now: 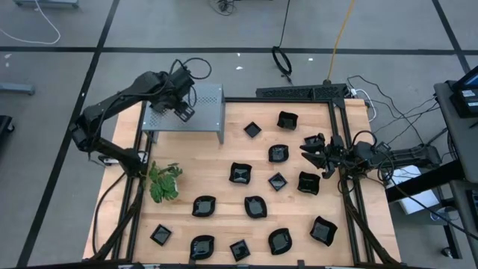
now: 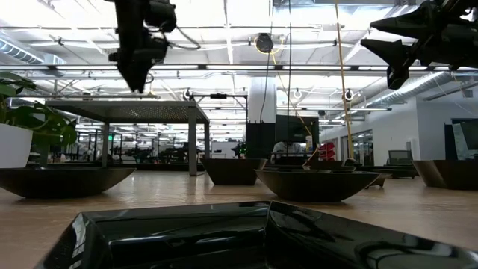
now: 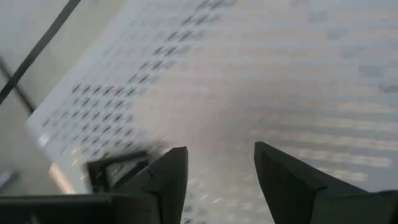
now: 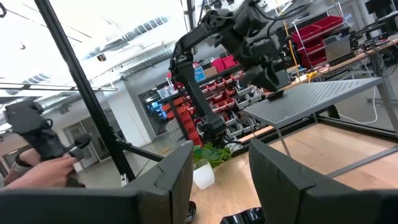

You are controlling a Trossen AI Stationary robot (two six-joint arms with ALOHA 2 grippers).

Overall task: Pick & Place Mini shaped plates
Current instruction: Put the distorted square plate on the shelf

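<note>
Wooden tabletop (image 1: 224, 172) carries the mini shaped plates (image 1: 240, 173) from centre to six o'clock, while the left gripper (image 1: 182, 110) hangs spread and empty over the grey shelf (image 1: 205, 97) at eleven o'clock, so lift straight up; the right gripper (image 1: 312, 147), fingers parted and holding nothing, waits at three o'clock.

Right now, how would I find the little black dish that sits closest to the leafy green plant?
Start at the grey perforated metal shelf at the wooden table's far left corner, then come down the left side to the green leafy plant. Just to its right lies a glossy black dish; unlike the small square ones nearby, it is wider with pointed ends.
</note>
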